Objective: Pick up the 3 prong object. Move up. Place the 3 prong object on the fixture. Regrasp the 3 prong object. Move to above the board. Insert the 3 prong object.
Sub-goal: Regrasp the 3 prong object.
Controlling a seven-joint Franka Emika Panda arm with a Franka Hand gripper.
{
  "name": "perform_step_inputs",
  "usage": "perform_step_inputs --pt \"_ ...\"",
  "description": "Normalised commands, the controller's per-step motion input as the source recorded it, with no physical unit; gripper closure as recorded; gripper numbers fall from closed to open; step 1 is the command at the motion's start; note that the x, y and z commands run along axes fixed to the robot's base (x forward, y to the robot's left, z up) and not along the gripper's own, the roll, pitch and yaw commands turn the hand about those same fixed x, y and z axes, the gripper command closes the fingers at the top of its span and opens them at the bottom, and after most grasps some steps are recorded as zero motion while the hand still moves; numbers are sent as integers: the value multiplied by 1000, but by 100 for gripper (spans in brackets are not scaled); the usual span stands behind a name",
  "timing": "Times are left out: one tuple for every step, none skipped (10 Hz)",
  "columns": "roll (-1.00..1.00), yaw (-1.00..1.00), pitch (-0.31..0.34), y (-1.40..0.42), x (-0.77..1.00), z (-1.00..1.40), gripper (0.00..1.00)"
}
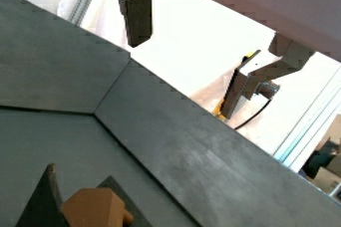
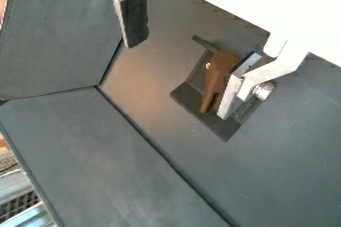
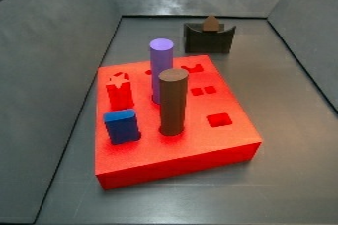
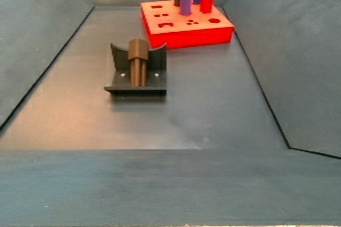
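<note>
Two silver fingers (image 2: 131, 12) of the gripper (image 2: 193, 52) stand wide apart, and nothing is held between them. The small brown 3 prong object (image 2: 213, 84) sits on the dark fixture (image 2: 202, 102), down below the gripper. The red board (image 4: 186, 28) lies well apart from the gripper, past the fixture.

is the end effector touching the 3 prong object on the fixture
Apart. In a wrist view the end effector hangs open above the fixture, its fingers clear of the 3 prong object resting there.
</note>
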Motion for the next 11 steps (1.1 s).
perform_step_inputs --pt "208 134 101 -24 78 -3 0" --pt "153 178 80 76 29 -1000 0" --pt "133 186 56 74 34 -1000 0" --pt "119 181 16 68 47 -1000 0" --pt "95 162 -38 62 58 -1000 0" --pt "79 141 -76 59 65 -1000 0" --pt "70 102 -115 53 75 -1000 0" --pt "75 81 -122 51 81 -1000 0" --pt "75 35 -117 45 93 -1000 0" --pt "74 8 -112 42 106 -1000 0" --pt "77 -20 -91 35 116 -1000 0"
